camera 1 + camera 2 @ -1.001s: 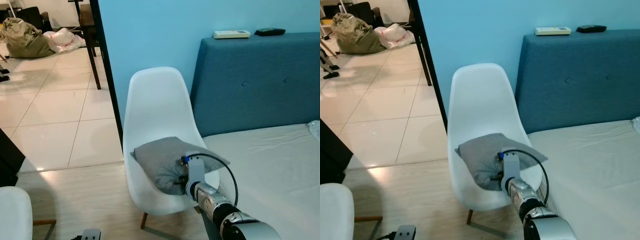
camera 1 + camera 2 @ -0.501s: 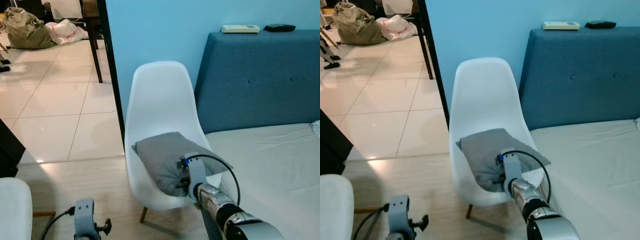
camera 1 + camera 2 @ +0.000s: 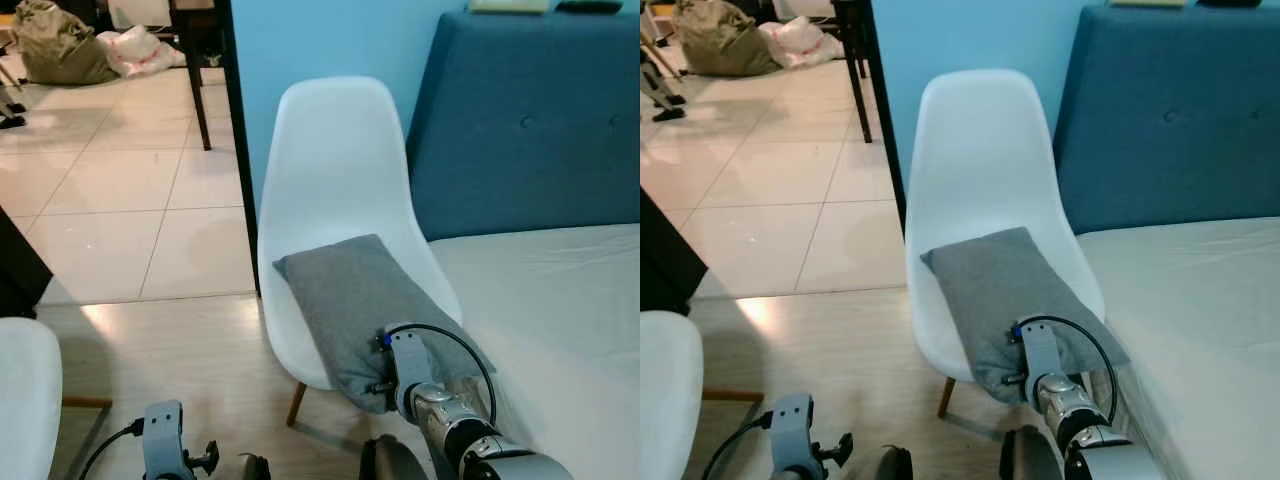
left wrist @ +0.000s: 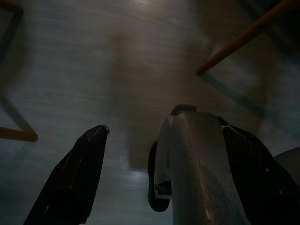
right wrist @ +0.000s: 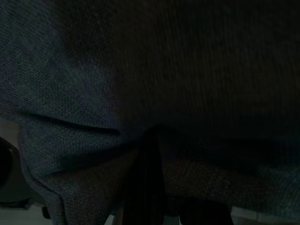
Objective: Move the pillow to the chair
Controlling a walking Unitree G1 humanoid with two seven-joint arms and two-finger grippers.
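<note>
Resting across seat of white chair point(image 3: 335, 160), grey pillow point(image 3: 355, 295) overhangs front edge; right gripper point(image 3: 385, 385) pinches near corner, fingers pressed on fabric, likely steadying placement. Left gripper point(image 4: 140, 173) idle low over floor, fingers spread.

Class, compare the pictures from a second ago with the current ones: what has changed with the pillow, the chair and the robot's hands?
The camera has tilted down and moved closer, so the whole scene has shifted. The gray pillow now lies flatter and further along the seat of the white chair, its near end overhanging the front edge. The right hand stays pressed into that end, still pinching the fabric. The left hand remains low over the floor, open. The chair itself has not moved.
</note>
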